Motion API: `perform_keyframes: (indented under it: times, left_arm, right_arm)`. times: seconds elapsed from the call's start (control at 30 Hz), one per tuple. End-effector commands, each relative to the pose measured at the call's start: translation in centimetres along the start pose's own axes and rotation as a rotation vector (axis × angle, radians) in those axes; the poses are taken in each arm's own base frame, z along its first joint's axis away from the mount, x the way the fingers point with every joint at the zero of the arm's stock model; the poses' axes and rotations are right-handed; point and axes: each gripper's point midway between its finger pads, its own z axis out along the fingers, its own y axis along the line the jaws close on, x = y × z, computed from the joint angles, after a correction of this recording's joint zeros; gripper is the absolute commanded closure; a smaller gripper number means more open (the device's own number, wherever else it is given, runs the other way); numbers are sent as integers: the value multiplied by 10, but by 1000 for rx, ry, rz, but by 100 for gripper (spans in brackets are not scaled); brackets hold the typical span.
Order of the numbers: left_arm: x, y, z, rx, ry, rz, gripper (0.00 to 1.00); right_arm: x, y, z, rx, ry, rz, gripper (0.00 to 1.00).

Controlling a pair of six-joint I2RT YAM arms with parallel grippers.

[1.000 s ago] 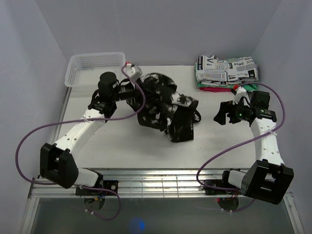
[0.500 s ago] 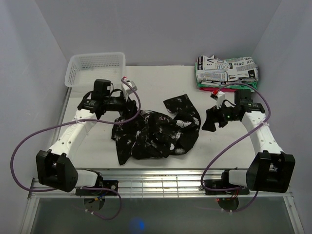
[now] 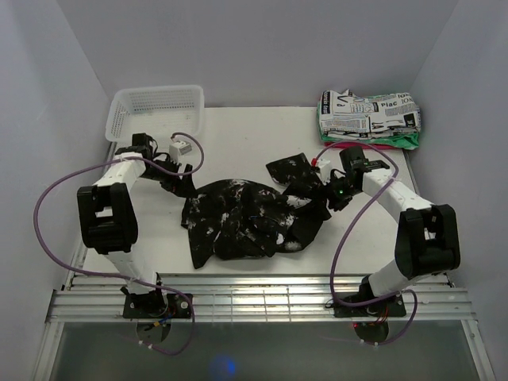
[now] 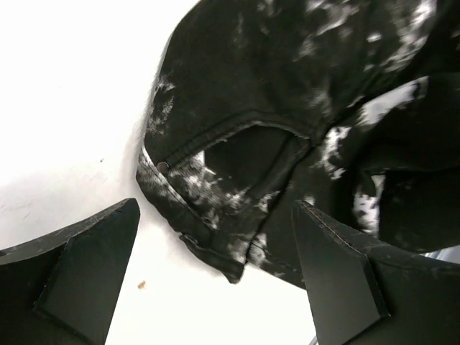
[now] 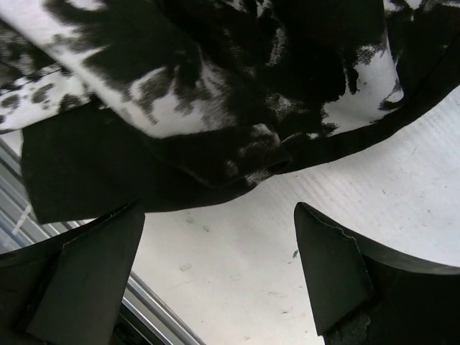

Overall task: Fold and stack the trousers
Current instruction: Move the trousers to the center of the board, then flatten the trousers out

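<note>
The trousers (image 3: 252, 216), black with white splotches, lie in a crumpled heap on the middle of the white table (image 3: 238, 135). My left gripper (image 3: 182, 185) sits low at the heap's left edge, open. In the left wrist view a waistband corner with a rivet (image 4: 215, 208) lies on the table between the spread fingers (image 4: 86, 273), ungripped. My right gripper (image 3: 324, 195) is at the heap's right edge, also open. In the right wrist view a fold of the trousers (image 5: 215, 93) lies just ahead of the gripper (image 5: 219, 215), with bare table between its fingertips.
A white mesh basket (image 3: 155, 107) stands at the back left corner. At the back right sits a folded newspaper-print garment (image 3: 369, 113) on top of red and green folded cloths (image 3: 397, 141). Metal rails (image 3: 262, 295) run along the table's near edge.
My left gripper opened and let go of the trousers, which dropped from a raised bundle into a flat heap. The left arm drew back to the left; the right arm reached in to the heap's right edge.
</note>
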Motion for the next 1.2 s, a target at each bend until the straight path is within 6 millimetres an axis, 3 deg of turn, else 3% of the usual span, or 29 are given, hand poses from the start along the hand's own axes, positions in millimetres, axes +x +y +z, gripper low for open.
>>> perform_keyframes:
  times: [0.0, 0.07, 0.17, 0.23, 0.27, 0.33, 0.37, 0.4, 0.5, 0.53, 0.63, 0.67, 0.7, 0.8, 0.83, 0.9, 0.97, 1.0, 1.07, 1.1, 1.13, 1.17]
  left_arm:
    - [-6, 13, 9, -4, 0, 91, 2]
    - [6, 19, 19, 9, 27, 73, 2]
    - [2, -6, 5, 50, -28, 207, 9]
    - [1, -37, -3, 100, -106, 329, 12]
    - [-17, -54, -21, 59, -171, 444, 13]
    - [-35, -80, -31, 61, -232, 560, 16]
    - [-48, -106, -38, 72, -267, 673, 16]
    - [-52, -120, -41, 79, -280, 728, 16]
    - [-59, -194, -23, 171, -268, 953, 13]
    - [-57, -204, -17, 183, -253, 967, 8]
    - [-39, -210, 20, 186, -93, 923, 3]
    - [-42, -210, 24, 194, -74, 902, 3]
    - [-31, -206, 37, 226, -3, 819, 2]
    - [-17, -200, 59, 206, 90, 758, 2]
    - [-10, -197, 63, 180, 120, 739, 2]
    - [10, -188, 71, 142, 195, 730, 13]
    - [23, -186, 69, 145, 237, 715, 33]
    - [34, -194, 63, 196, 263, 707, 52]
    - [33, -213, 45, 279, 221, 785, 68]
    - [43, -235, 30, 391, 215, 785, 90]
    - [39, -248, 16, 413, 160, 839, 100]
    - [38, -257, 9, 435, 132, 872, 100]
  right_arm:
    - [-18, -16, 7, 79, -9, -27, 10]
    - [-17, -21, 15, 96, 9, -21, 10]
    - [-24, -16, 17, 79, -6, -36, 10]
    - [-22, -10, 19, 51, -16, -37, 7]
    - [-24, -9, 19, 48, -26, -39, 3]
    - [-22, -7, 22, 37, -28, -29, 5]
    - [-22, -6, 23, 30, -29, -19, 6]
    - [-25, -6, 23, 26, -40, -19, 7]
    - [-28, -2, 24, 5, -56, -7, 20]
    - [-29, -2, 24, 3, -60, -7, 27]
    - [-32, -2, 24, -1, -59, 1, 39]
    - [-36, -3, 22, 1, -65, 0, 42]
    - [-37, -2, 21, -1, -66, 0, 46]
    - [-44, -3, 16, 11, -81, -4, 65]
    - [-45, -5, 15, 22, -82, -7, 77]
    - [-54, -10, 12, 42, -98, -15, 91]
    - [-60, -16, 12, 61, -103, -21, 92]
    - [-68, -18, 10, 68, -120, -29, 92]
    - [-74, -24, 14, 78, -123, -26, 92]
    - [-81, -27, 12, 85, -134, -31, 92]
    - [-81, -31, 17, 86, -124, -22, 92]
    - [-84, -33, 17, 91, -127, -18, 92]
